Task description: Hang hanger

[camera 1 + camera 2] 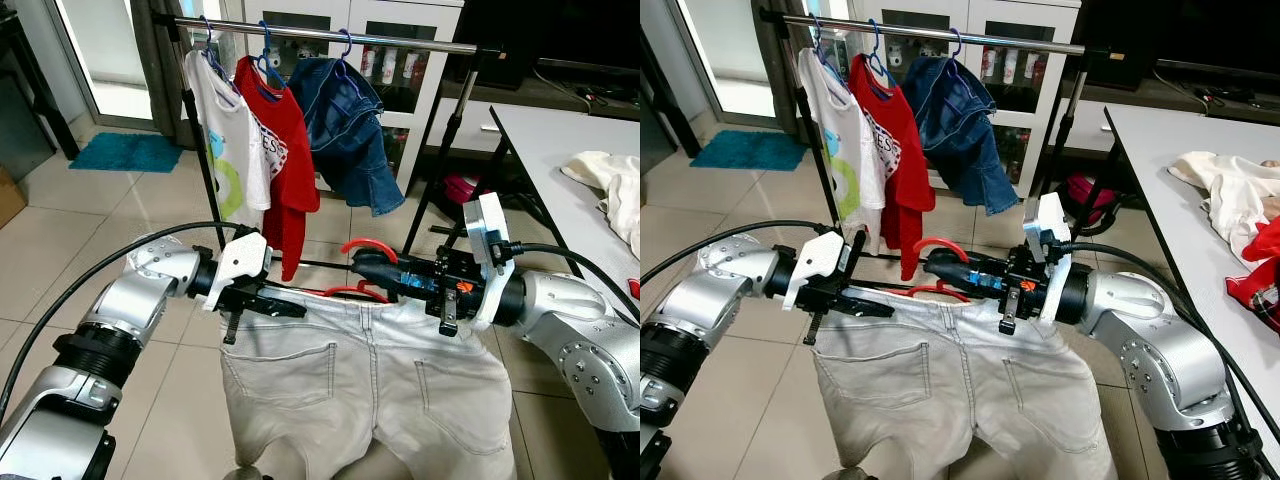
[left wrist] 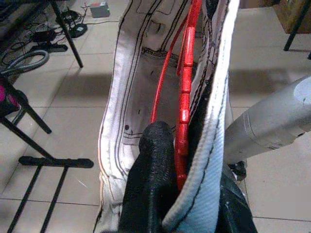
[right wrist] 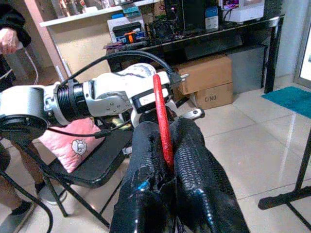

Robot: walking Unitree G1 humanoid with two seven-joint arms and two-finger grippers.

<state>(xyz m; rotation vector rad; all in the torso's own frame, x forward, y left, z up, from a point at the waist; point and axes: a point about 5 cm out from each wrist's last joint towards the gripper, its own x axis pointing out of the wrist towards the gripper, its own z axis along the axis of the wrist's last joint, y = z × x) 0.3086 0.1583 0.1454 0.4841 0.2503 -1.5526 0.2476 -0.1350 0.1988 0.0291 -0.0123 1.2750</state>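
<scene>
The right hand (image 1: 945, 266) is pinched on the red hanger (image 1: 940, 247) near its hook. The left hand (image 1: 285, 305) is clamped on the hanger's other end and the waistband of the pale jeans (image 1: 370, 390) hanging from it. Beyond stands the rack (image 1: 330, 36) with three hung garments.

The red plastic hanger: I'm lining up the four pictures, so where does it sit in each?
Left eye view: red plastic hanger, hook above the pale grey trousers, centre.
Right eye view: left of centre.
Left wrist view: a red bar inside the waistband.
Right wrist view: a red strip between the right gripper fingers.
Shared landmark in the first three: the trousers' waistband.
</scene>
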